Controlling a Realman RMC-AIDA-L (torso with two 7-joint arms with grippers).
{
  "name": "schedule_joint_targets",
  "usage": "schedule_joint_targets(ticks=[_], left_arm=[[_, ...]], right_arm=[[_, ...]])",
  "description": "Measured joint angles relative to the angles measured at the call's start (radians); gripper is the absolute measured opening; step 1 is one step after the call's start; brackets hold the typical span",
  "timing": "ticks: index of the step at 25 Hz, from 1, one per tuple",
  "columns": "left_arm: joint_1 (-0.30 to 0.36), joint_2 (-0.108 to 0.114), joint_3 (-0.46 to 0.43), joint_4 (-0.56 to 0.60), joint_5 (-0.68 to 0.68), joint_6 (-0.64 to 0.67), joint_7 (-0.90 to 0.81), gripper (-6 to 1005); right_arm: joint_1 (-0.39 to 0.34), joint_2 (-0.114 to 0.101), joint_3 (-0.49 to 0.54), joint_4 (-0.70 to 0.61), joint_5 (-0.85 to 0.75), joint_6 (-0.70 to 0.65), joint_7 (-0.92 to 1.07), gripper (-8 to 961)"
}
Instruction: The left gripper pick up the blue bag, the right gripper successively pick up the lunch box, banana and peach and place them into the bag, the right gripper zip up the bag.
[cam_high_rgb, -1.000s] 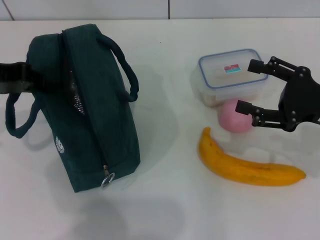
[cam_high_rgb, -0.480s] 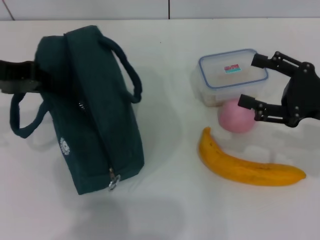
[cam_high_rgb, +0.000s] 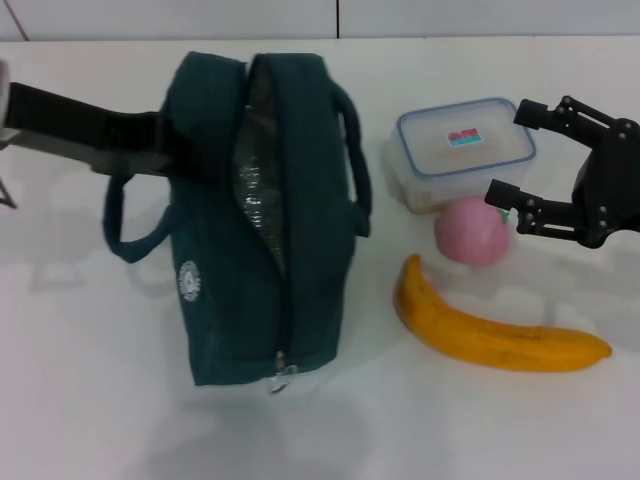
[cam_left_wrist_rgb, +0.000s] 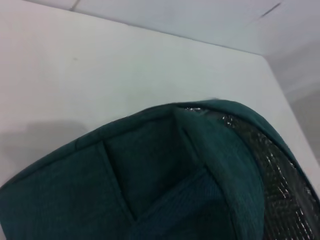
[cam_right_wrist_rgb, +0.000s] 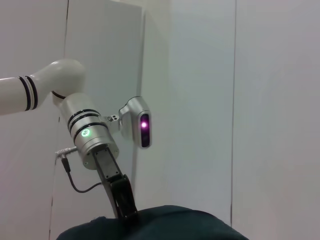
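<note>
The left gripper (cam_high_rgb: 165, 145) is gripping the blue bag (cam_high_rgb: 262, 215), now shifted rightward, zip gaping, long axis running far to near. The right gripper (cam_high_rgb: 520, 160), fingers spread, is hovering beside the lunch box (cam_high_rgb: 462, 150) and peach (cam_high_rgb: 472, 232).

Right gripper (cam_high_rgb: 518, 152) agape, left arm (cam_high_rgb: 85, 125) outstretched

no legible text, logo and sticker unreadable

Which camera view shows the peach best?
The head view: the peach lies whole between the lunch box and the banana. Neither wrist view shows it.
</note>
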Motion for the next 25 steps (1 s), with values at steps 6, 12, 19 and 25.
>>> schedule_joint_targets(ticks=[6,12,19,25], left_arm=[[-0.029,-0.027,0.001,0.001,-0.004,-0.006,-0.018,36],[-0.034,-0.032,0.005,0.0,-0.004,-0.007,-0.027,35],[-0.033,-0.034,0.011,-0.004,-0.004,-0.014,-0.037,35],[-0.027,-0.037,0.023,-0.012,-0.005,-0.034,-0.035,35]], right_arm=[[0.052,0.008,-0.017,0.007,0.023,-0.007,-0.001,874],[0.155,0.013,-0.03,0.082,0.065,-0.013,-0.001,874],[0.214,0.017,-0.134,0.1,0.136,0.006,-0.022,875],[0.235,0.017,-0.26,0.094,0.189,0.082,-0.029,875]])
